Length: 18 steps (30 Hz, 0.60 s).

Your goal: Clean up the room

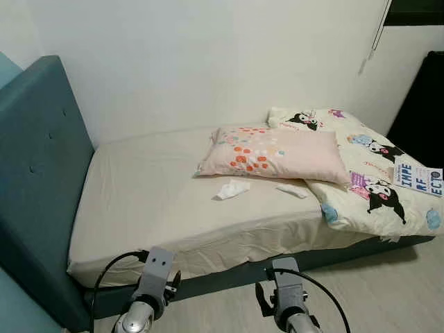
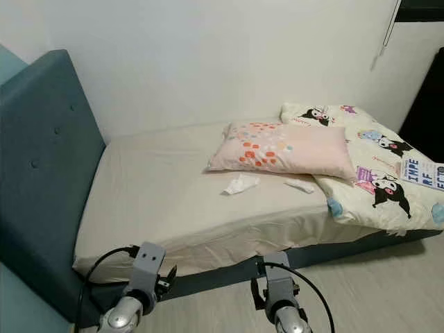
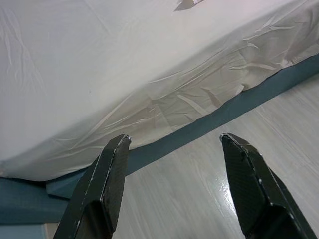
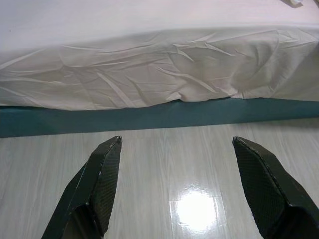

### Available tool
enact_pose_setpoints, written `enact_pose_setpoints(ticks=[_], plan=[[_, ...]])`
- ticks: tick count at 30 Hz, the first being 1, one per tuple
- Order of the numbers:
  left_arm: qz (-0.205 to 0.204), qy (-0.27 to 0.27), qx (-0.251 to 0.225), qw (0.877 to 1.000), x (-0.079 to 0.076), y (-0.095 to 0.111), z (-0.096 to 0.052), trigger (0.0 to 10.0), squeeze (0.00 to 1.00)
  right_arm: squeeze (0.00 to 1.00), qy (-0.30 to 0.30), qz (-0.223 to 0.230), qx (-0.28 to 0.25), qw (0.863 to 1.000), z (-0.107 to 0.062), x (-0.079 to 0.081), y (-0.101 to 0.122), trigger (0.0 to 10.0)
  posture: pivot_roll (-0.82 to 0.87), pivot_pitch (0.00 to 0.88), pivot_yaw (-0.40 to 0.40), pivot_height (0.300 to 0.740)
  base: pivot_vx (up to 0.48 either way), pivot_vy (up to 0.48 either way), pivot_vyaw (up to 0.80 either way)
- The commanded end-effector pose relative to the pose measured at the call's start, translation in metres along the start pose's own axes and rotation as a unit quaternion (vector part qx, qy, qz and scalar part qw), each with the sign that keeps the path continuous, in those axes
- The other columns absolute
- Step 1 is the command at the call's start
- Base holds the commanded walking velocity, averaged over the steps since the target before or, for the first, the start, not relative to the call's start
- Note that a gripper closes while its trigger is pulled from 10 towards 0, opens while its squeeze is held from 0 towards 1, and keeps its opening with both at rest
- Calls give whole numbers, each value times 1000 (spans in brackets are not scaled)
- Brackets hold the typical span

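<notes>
The left gripper (image 3: 172, 144) is held with its two black fingers (image 3: 107, 184) spread wide apart, above a pale wood floor (image 3: 199, 184). Beyond them, a creased cream sheet (image 3: 124, 74) is draped over the mattress side, with a teal bed base (image 3: 209, 122) seen beneath it.

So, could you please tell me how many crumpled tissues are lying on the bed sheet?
2: one crumpled tissue in front of the pink pillow, a smaller tissue nearer the cartoon duvet. More may hide under them.

Was home bedroom: bed (image 1: 159, 201) against wall, headboard (image 1: 38, 173) at its end, pillow (image 1: 274, 154) and quilt (image 1: 378, 177) on it.
</notes>
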State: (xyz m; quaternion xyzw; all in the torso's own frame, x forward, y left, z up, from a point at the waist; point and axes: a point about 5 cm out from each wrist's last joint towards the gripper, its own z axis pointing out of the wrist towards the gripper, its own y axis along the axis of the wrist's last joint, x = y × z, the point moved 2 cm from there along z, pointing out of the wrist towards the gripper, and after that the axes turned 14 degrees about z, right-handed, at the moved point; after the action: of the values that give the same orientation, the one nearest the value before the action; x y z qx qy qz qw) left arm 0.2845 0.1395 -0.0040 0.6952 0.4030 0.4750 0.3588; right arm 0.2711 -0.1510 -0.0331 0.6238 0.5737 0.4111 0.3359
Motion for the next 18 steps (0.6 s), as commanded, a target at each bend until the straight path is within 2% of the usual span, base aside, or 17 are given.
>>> enact_pose_setpoints(ticks=[1,12,14,15,16,18], plan=[[3,-4,9,1000,1,-4,-1,10000,0,0,-1,4,7,1000,0,1,-3,10000,-29,20,-7,740,0,0,0],[3,-4,10,1000,1,-4,-1,10000,0,0,-1,4,8,1000,0,1,-3,10000,-29,22,-7,740,0,0,0],[44,-49,80,995,-12,-29,-6,10000,0,0,-3,-36,119,992,-5,-1,-34,10000,-28,20,-6,740,0,0,0],[57,-63,102,991,-15,-38,-9,10000,0,0,5,-64,178,982,-11,-2,-51,10000,-30,18,-5,740,0,0,0],[57,-63,102,991,-15,-38,-9,10000,0,0,5,-64,178,982,-11,-2,-51,10000,-30,18,-5,740,0,0,0],[67,-86,137,985,-23,-52,-17,10000,0,0,31,-102,268,957,-28,-3,-82,10000,-23,18,-8,740,0,0,0]])
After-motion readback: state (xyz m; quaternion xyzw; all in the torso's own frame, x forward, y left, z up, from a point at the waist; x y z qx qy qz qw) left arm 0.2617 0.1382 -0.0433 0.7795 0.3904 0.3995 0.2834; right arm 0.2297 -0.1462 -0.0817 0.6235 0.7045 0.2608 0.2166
